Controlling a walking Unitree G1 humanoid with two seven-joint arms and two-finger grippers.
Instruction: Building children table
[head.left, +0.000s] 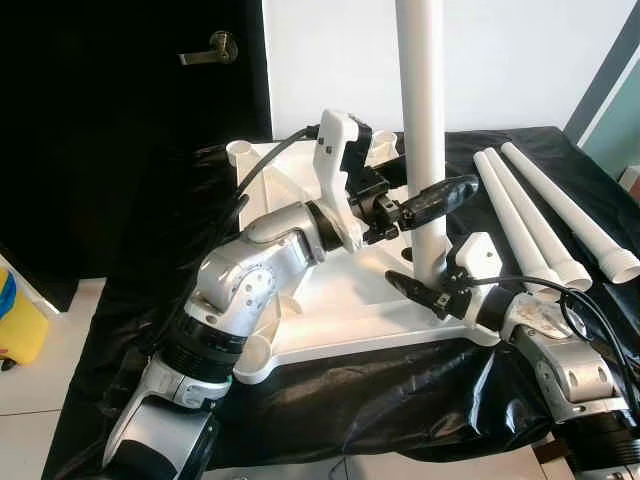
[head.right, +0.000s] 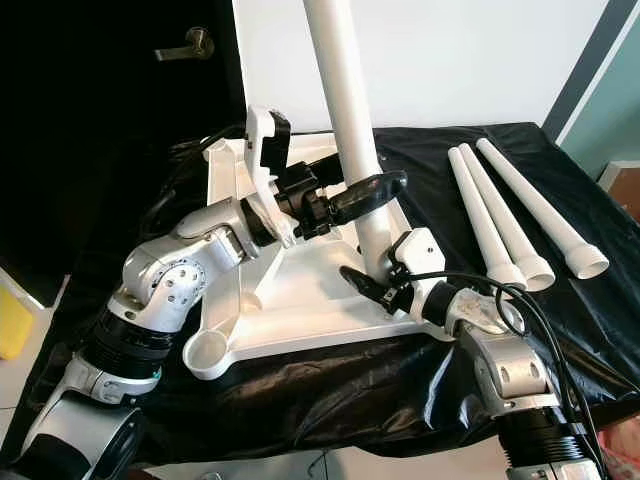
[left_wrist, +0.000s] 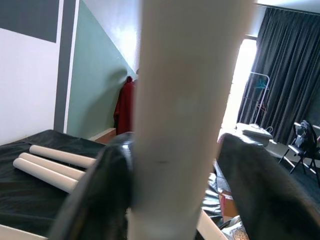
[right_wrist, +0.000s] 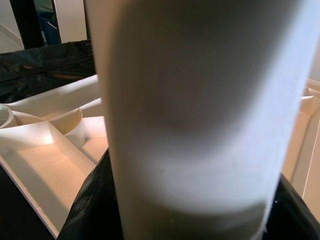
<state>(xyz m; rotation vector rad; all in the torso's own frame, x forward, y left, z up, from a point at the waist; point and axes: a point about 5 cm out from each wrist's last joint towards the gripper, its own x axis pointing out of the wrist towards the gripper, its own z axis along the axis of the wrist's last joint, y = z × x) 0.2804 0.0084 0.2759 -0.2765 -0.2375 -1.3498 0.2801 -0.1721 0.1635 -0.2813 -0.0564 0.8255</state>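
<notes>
Left hand (head.left: 432, 200): clamped on the upright leg (head.left: 422, 120), higher up.
Right hand (head.left: 418, 287): clamped on the same leg near its foot.
Tabletop (head.left: 330, 310): upside down on the black-covered surface (head.left: 130, 330).
Spare legs (head.left: 545, 215): three, lying right of it.

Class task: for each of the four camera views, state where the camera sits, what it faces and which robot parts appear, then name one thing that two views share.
Left eye: head, looking down at the tabletop; both arms show.
Right eye: same scene, shifted; loose legs beside it.
Left wrist: along the left gripper, jaws around the upright leg.
Right wrist: along the right gripper, at the leg's base.
Shared: the upright leg.
</notes>
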